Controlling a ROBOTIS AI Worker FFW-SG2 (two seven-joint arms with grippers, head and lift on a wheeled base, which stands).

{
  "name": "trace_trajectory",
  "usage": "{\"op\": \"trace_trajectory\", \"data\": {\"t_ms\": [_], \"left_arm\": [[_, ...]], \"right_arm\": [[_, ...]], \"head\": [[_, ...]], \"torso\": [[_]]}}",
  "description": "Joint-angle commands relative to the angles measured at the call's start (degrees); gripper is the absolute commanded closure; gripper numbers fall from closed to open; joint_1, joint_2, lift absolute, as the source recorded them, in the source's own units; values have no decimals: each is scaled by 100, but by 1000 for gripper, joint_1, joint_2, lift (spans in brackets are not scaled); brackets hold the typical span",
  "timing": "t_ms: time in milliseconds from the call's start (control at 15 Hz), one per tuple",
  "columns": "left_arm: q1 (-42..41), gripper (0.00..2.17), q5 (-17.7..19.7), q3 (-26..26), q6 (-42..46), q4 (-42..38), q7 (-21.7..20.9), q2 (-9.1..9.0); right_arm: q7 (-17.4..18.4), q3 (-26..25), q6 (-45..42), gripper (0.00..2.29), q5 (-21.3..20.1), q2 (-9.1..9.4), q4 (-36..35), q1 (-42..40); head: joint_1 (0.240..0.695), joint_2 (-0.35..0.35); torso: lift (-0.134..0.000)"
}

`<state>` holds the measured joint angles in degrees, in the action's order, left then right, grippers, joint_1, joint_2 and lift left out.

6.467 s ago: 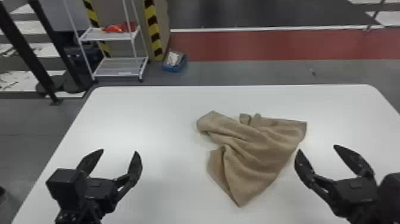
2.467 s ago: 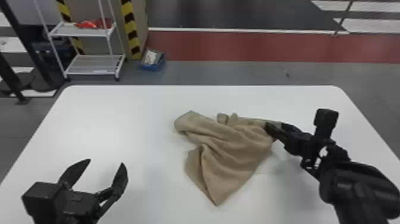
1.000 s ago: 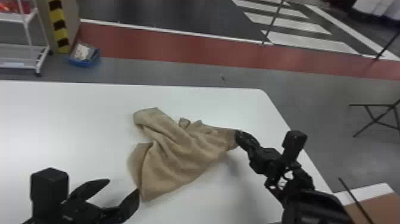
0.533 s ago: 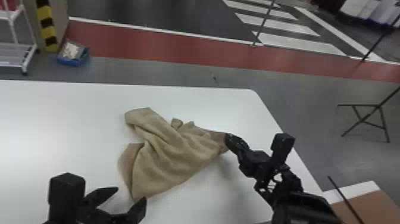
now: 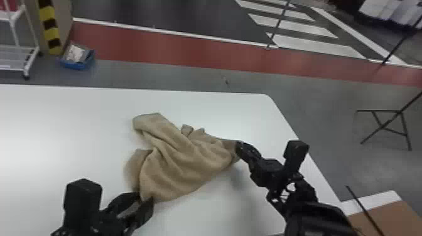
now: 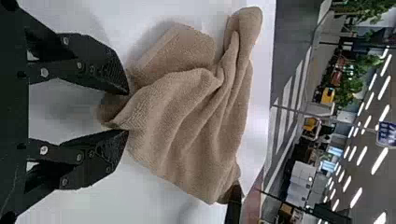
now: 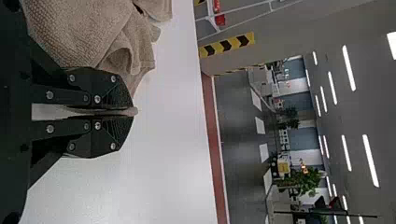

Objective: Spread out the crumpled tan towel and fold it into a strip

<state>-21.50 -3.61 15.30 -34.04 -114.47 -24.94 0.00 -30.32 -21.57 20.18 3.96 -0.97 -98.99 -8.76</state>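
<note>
At the far left of the head view stood a white wheeled cart (image 5: 31, 59), then a blue bin (image 5: 78, 65) on the floor past the white table (image 5: 62, 125). Nearer, over the table's near side, the left gripper (image 5: 145, 196) held its fingers spread, the near left end of the tan towel (image 5: 182, 160) at their tips; the left wrist view showed a turned corner of cloth in the gap between them, with neither side clamped on it. The towel lay crumpled on the table between the two grippers, a rounded lobe at its far left and a separate flap below that. Deep creases ran slantwise across the middle, small puckers stood up along the far edge, and the broad near part looked smoother, its ribbed weave plain in both wrist views. Toward the right it narrowed to a corner, where the right gripper (image 5: 237, 147) had its fingers pressed together on the cloth, a thin lip poking just past the tips in the right wrist view. Farther right, a dark folding stand (image 5: 384, 125) rested on the grey floor
</note>
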Motion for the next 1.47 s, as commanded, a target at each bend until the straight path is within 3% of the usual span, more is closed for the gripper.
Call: {"op": "trace_trajectory", "data": {"t_ms": [0,133,267,400,467,733,933,1200,1267,1333,1400], "left_arm": [[-47,2145,27,-63,85,-268,-99,-15],[-65,2145,80,-309,68,-646,-204,-15],[-3,2145,176,-757,-108,-1077,-345,-15],[111,2145,335,-1293,-477,-1350,-485,-15],[155,2145,405,-1495,-547,-1429,-520,-15],[392,2145,537,-2234,-969,-1455,-643,-15],[735,2145,563,-2735,-1373,-1411,-714,-15],[814,2145,572,-3060,-1655,-1288,-723,-15],[805,2020,546,-3130,-1778,-1270,-731,-15],[735,1156,554,-3139,-1778,-1279,-731,-15],[700,22,563,-3148,-1795,-1279,-740,-15]], "right_arm": [[-1,-58,0,1055,-70,-44,20,85],[-62,-14,-246,1055,-580,-342,284,305],[-80,416,-685,1055,-1450,-905,530,384],[-80,645,-1055,1055,-2399,-1116,574,419],[-80,750,-1178,1055,-2646,-1239,574,428],[114,777,-1687,1055,-3630,-1459,415,305],[562,750,-1775,1055,-4386,-1634,205,94],[500,548,-1635,1055,-4491,-1678,29,-143],[456,495,-1600,1055,-4500,-1678,-6,-214],[412,408,-1617,1055,-4500,-1678,-77,-328],[316,311,-1740,1055,-4491,-1678,-191,-495]], "head": [[695,-350],[695,-350],[695,-350],[695,-350],[695,-346],[695,-267],[695,-227],[695,-204],[695,-200],[695,-200],[695,-202]], "torso": [[-124],[-124],[-124],[-124],[-124],[-124],[-124],[-124],[-124],[-124],[-124]]}}
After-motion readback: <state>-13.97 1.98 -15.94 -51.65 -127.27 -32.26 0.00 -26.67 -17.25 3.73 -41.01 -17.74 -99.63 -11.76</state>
